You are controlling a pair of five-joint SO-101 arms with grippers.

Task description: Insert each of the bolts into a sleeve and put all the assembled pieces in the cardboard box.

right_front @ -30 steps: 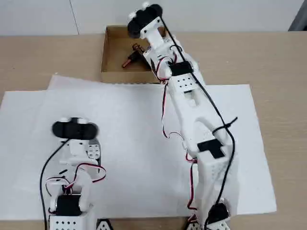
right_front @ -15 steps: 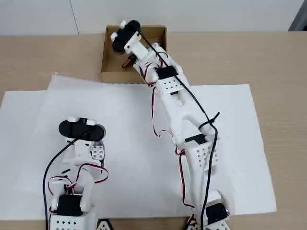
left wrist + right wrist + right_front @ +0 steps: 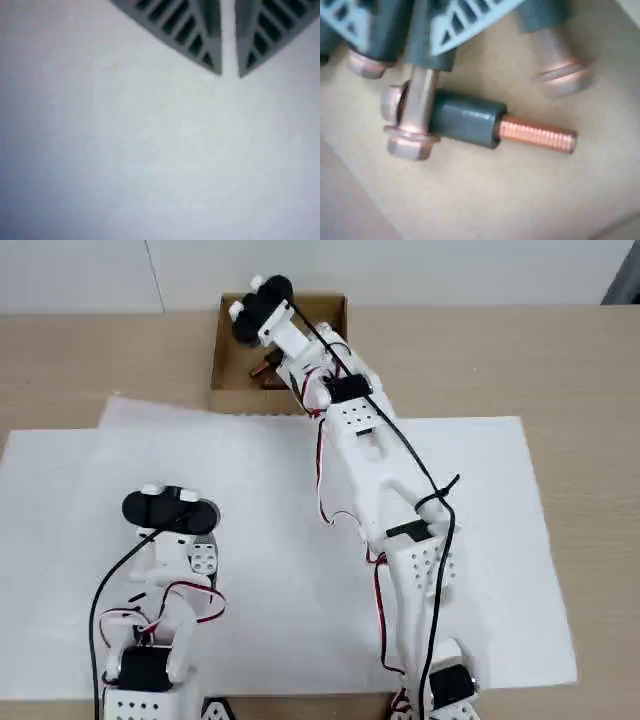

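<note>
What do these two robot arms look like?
The left arm and right arm are both built from chunky white plastic segments with black motor blocks at the joints. Thin red and black cables loop along them, and a black tie wraps the right arm. The left gripper has grey, wedge-shaped fingers with ribbed slots.

Over the last second the right arm (image 3: pixel 360 430) has swung toward 9 o'clock. Its wrist, which hung over the 3 o'clock half of the cardboard box (image 3: pixel 225 350), now hangs over the 9 o'clock half. Its elbow has followed the same way. The arm now covers most of the assembled pieces (image 3: pixel 265 368) in the box, leaving a copper end showing. The left arm (image 3: pixel 170 512) has shifted its wrist slightly toward 3 o'clock.
</note>
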